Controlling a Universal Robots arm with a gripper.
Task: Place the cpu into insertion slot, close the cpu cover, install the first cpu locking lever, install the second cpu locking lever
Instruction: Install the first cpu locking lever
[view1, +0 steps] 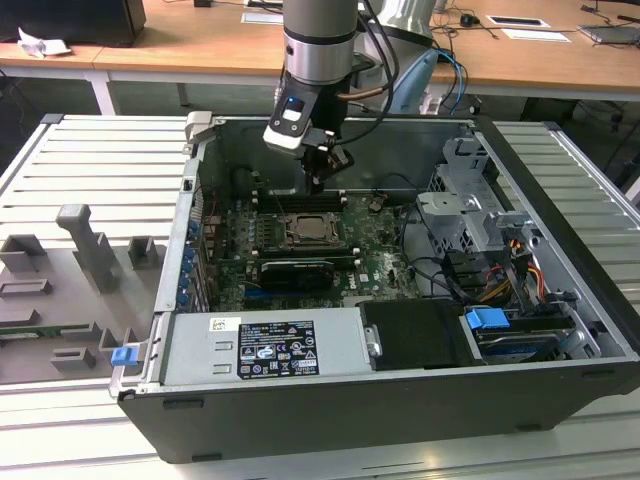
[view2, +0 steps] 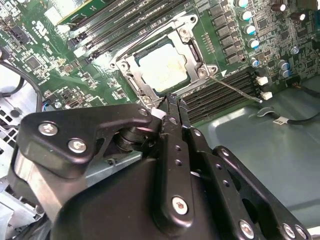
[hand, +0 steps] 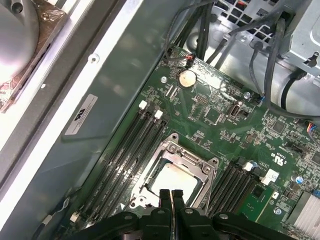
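- Two steps look done: the cpu (hand: 176, 181) sits in the insertion slot (hand: 151, 184), with the cpu cover (hand: 194, 155) flat around it.
- One locking lever (view2: 235, 88) juts out, seemingly unlatched.
- The tool (hand: 171, 193) hovers at the socket's edge, fingers pressed together, empty.

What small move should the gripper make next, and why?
Probably shift the shut gripper onto the thin lever and press it down: the chip already lies under the closed cover, and that lever seems to stick out unlatched.
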